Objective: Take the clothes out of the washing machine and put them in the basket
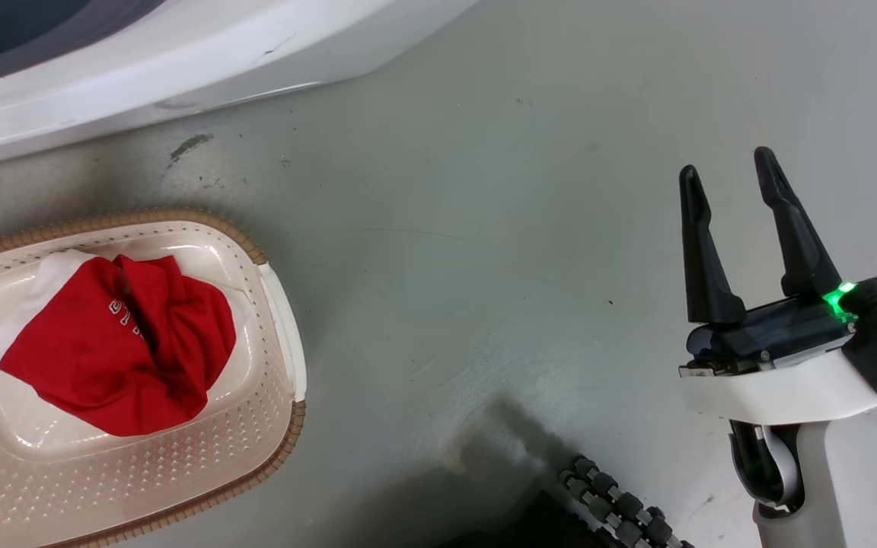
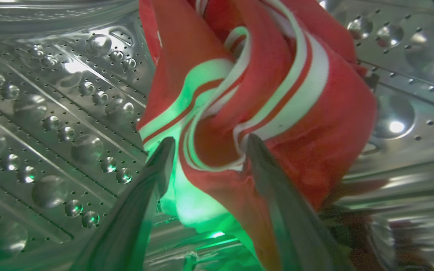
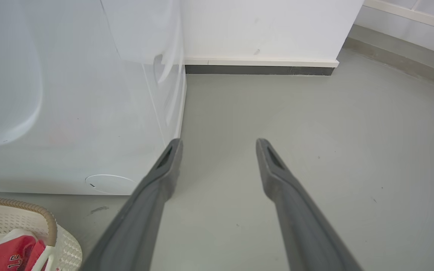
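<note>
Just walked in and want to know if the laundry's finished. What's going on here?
The robot is partway through unloading. Its left pincer is inside the steel drum, open, with its fingers on either side of a red striped garment and not yet closed on it. Another red garment already lies in the basket, which stands on the floor beside the washing machine. The right pincer hangs open over the floor, holding nothing.
</note>
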You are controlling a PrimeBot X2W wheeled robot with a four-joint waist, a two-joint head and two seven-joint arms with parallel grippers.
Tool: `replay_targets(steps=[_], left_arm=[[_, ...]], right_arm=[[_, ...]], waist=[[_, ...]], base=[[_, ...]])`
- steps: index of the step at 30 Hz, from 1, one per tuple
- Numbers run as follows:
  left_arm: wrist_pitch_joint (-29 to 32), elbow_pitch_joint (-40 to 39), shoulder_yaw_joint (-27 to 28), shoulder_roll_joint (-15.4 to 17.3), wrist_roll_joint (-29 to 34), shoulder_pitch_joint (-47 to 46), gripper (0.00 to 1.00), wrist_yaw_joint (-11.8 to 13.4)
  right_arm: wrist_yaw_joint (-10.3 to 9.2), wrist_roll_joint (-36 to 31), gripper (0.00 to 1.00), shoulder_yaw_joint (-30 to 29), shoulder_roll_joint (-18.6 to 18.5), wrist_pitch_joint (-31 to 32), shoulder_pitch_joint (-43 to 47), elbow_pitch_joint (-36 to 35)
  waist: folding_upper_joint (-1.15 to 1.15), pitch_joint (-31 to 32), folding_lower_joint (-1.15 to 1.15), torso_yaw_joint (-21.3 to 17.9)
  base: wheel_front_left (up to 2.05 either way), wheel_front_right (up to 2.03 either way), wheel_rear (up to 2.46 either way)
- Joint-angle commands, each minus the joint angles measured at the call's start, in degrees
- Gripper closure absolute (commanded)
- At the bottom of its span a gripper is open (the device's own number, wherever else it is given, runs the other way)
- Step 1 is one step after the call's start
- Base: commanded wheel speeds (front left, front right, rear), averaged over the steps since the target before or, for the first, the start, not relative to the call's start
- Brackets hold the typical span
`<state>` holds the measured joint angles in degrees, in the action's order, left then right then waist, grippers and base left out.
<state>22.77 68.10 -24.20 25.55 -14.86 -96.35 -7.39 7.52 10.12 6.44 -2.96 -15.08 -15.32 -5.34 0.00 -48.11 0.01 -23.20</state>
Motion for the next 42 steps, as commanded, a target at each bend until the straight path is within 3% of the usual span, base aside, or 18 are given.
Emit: replay_targets(steps=[1, 3, 4, 13, 21, 32, 42], left_arm=[[-0.18, 0.91, -0.67, -0.29, -0.15, 0.91, 0.00, -0.02], [-0.51, 1.31, -1.13, -0.26, -0.09, 0.82, 0.04, -0.01], [-1.16, 1.25, -1.30, -0.15, 0.04, 0.68, 0.98, -0.01], [-7.07, 1.22, -1.08, -0.07, -1.06, 1.16, 1.00, 0.74], [-16.19, 1.25, 0.08, -1.66, -3.95, 6.43, 1.00, 0.42], [-32.58, -2.25, -1.00, -7.73, -10.48, 23.52, 1.00, 0.01], [-37.75, -13.04, -4.42, -8.56, -15.03, 38.90, 1.00, 0.00]], right_arm=[[-0.06, 0.23, 0.00, 0.06, 0.15, -0.14, -1.14, 0.00], [-0.06, 0.38, 0.00, 0.16, 0.16, -0.14, -1.18, 0.04], [-0.06, 0.38, 0.00, 0.18, 0.15, -0.14, -1.16, 0.03], [-0.06, -0.22, 0.00, -0.22, 0.16, -0.14, -0.96, 0.56], [-0.06, -2.06, 0.00, -1.05, 0.14, -0.14, 0.80, 1.27], [-0.06, -6.90, 0.00, -2.66, 0.10, -0.14, 4.96, 3.15], [-0.06, -9.92, 0.00, -2.77, 0.10, -0.14, 10.06, 4.46]], waist=[[0.00, -0.13, -0.01, -0.11], [0.00, -0.17, -0.01, -0.24], [0.00, -0.21, -0.01, -0.26], [0.00, 1.30, -0.01, 0.24], [0.00, 6.84, -0.01, 2.93], [0.00, 18.73, -0.01, 10.40], [0.00, 28.28, -0.01, 15.99]], base=[[0.00, 0.00, 0.00], [0.00, 0.00, 0.00], [0.00, 0.00, 0.00], [0.00, 0.00, 0.00], [0.00, 0.00, 0.00], [0.00, 0.00, 0.00], [0.00, 0.00, 0.00]])
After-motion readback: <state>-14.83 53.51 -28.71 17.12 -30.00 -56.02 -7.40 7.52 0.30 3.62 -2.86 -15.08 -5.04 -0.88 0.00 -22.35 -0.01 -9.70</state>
